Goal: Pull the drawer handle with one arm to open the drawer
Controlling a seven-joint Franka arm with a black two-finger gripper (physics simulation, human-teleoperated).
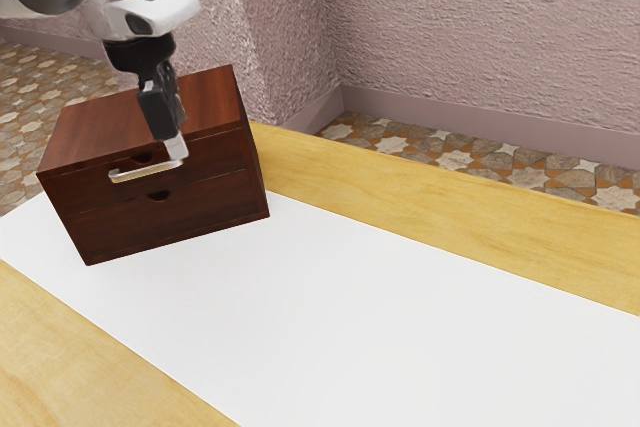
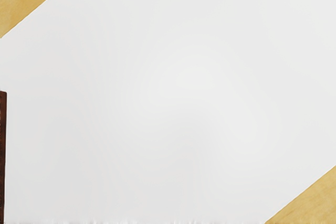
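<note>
Drawer cabinet (image 1: 100, 127), at ten o'clock in the exterior view: dark reddish wood, smooth, low sheen. Drawer handle (image 1: 140, 173): pale brushed metal noted. Gripper (image 1: 174, 150): matt black. Arm shell (image 1: 140, 7): glossy white plastic. Table (image 1: 450, 207): light grained wood, overlaid by a smooth matt white sheet (image 1: 350, 317). Wall (image 1: 480, 27) at one o'clock: rough pink plaster. Floor (image 1: 500, 162): patterned tile.
</note>
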